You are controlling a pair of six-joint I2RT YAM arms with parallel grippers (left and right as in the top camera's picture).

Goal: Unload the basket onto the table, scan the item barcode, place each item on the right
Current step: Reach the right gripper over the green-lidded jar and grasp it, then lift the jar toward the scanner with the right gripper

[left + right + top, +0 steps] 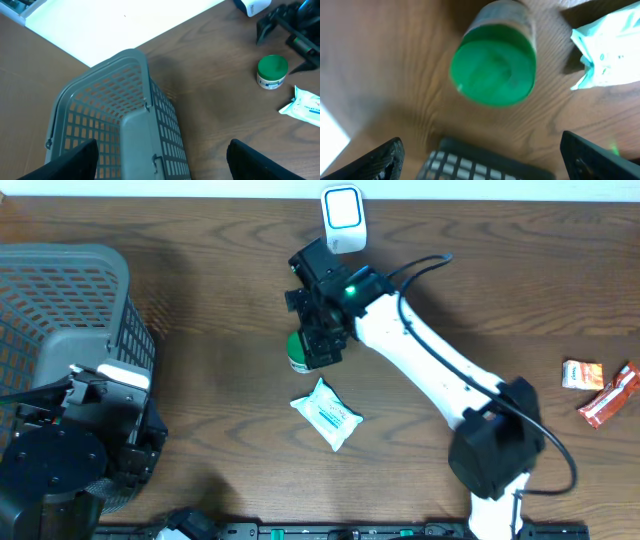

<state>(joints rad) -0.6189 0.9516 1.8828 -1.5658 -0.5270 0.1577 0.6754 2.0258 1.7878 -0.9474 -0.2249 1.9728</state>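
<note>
A dark brown worktop [210, 310] with bold wood grain fills the scene, evenly lit with a soft sheen. Along its far edge runs a pale white strip [125, 30], bright and featureless in the left wrist view.

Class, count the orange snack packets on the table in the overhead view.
2. The squarish packet and the long packet lie side by side at the right edge; the basket may hide more.

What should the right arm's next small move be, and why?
Probably lower the right end effector around the green-lidded jar, then close. Its jaws stand open above the jar, which stands upright and ungrasped beside the wipes packet.
</note>
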